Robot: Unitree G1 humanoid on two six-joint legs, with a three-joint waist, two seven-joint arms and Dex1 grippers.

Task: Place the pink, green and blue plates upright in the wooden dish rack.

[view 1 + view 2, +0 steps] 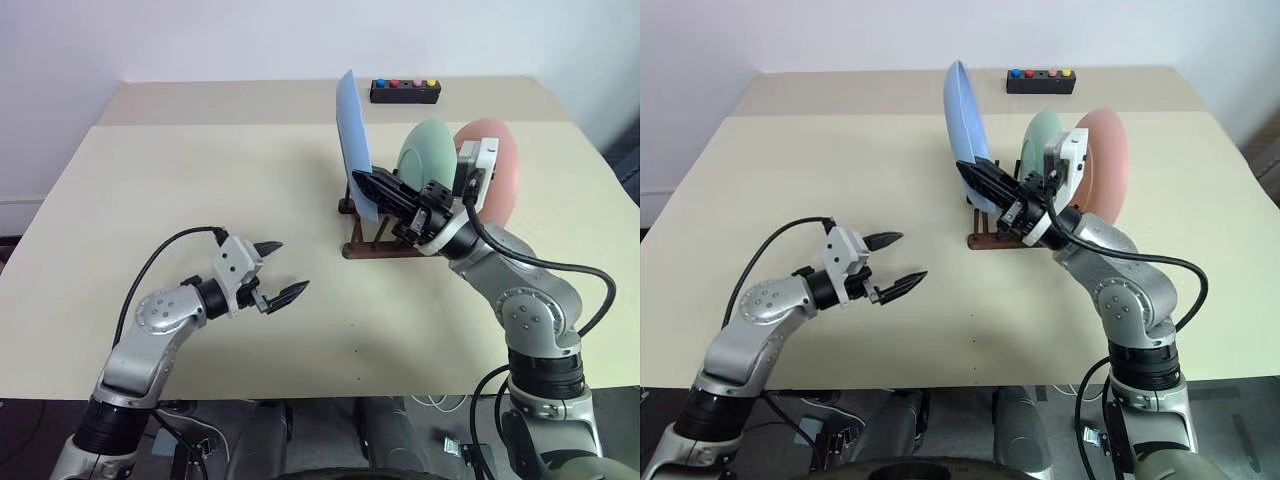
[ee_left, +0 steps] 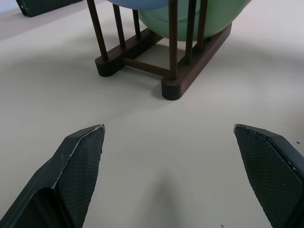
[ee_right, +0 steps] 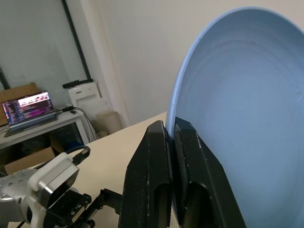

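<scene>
The wooden dish rack [image 1: 380, 245] stands on the beige table right of centre. The green plate [image 1: 432, 153] and the pink plate [image 1: 498, 165] stand upright in it. My right gripper [image 1: 374, 186] is shut on the lower rim of the blue plate [image 1: 352, 130], which stands on edge at the rack's near-left end; whether it sits between the pegs I cannot tell. In the right wrist view the fingers [image 3: 156, 156] pinch the blue plate [image 3: 242, 109]. My left gripper [image 1: 281, 270] hangs open and empty over the table to the rack's left. Its fingers [image 2: 80, 156] face the rack [image 2: 185, 71].
A small black box with coloured buttons [image 1: 405, 91] lies at the far side of the table [image 1: 200, 170]. A seam splits the tabletop near the back. Wide bare table lies left of the rack and along the front edge.
</scene>
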